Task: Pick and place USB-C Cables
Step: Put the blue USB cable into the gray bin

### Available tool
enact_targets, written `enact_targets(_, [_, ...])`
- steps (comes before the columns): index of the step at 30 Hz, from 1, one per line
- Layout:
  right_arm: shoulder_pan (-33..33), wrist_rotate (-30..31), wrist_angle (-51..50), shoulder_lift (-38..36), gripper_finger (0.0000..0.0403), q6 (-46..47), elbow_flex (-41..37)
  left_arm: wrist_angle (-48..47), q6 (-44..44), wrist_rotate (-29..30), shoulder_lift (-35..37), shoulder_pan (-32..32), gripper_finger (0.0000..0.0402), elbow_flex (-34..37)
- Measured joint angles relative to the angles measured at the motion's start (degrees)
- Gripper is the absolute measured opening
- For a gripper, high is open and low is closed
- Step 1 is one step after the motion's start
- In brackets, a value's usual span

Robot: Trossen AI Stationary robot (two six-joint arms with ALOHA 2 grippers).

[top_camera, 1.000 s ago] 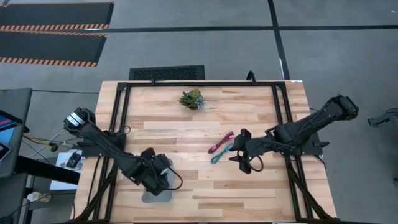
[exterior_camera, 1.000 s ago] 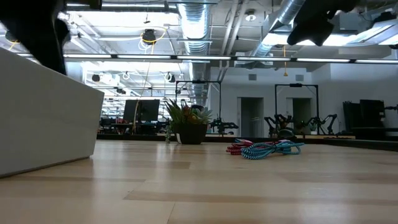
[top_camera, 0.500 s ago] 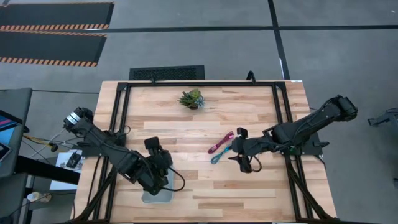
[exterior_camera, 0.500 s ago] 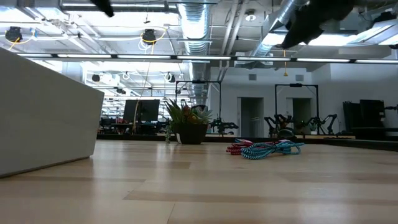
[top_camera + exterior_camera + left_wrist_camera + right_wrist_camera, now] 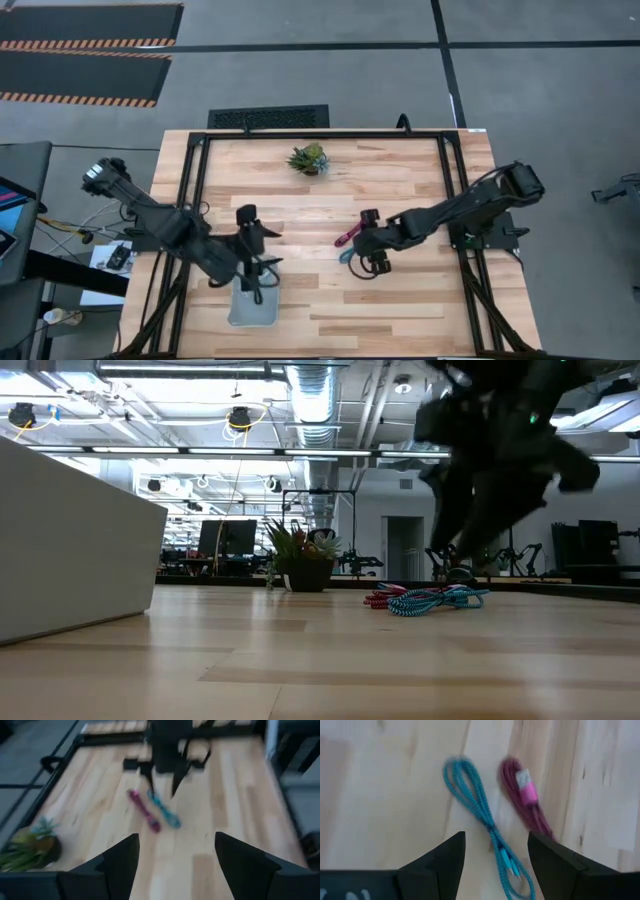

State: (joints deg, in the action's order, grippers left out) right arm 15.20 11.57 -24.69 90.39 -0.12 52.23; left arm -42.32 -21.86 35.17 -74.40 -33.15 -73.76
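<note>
The magenta-pink cable (image 5: 353,230) and the teal cable (image 5: 349,254) lie side by side on the wooden table, right of centre. They also show in the right wrist view as a pink cable (image 5: 527,802) and a teal cable (image 5: 480,827). My right gripper (image 5: 495,870) is open just above them, pointing down, and touches neither. It also shows in the high view (image 5: 362,243). My left gripper (image 5: 255,225) is open and empty, on the far side of the grey tray (image 5: 250,310). No white-grey cable shows in any view.
A small green potted plant (image 5: 308,158) stands near the far edge, at the middle. The grey tray sits near the front edge on the left and shows as a pale wall (image 5: 70,550) in the low view. Black frame rails (image 5: 195,190) run along both table sides.
My right gripper has gone toward the table's left edge and down, and now stands over the two cables. My left gripper has risen from over the grey tray and gone toward the far edge. The cables have not moved.
</note>
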Motion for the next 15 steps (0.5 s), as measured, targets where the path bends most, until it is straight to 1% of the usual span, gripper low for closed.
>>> enact_targets(4, [-1.2, -2.2, -0.9, 2.3, 0.0240, -3.0, 0.0, 12.0, 0.7, -0.5, 7.8, 1.4, 0.0247, 10.1])
enact_targets(8, [-3.1, -4.0, -1.2, 4.2, 0.0240, -5.6, 0.0, 26.0, 2.0, -4.7, 14.5, 4.1, 0.0247, 21.7])
enact_targets(11, [-4.4, -4.2, -1.3, 6.1, 0.0240, -7.5, 0.0, 35.8, 2.3, -7.9, 18.0, 6.5, 0.0247, 28.8])
enact_targets(15, [-5.9, -5.2, -1.4, 8.2, 0.0240, -9.2, 0.1, 42.8, 2.3, -11.1, 20.5, 9.0, 0.0247, 35.6])
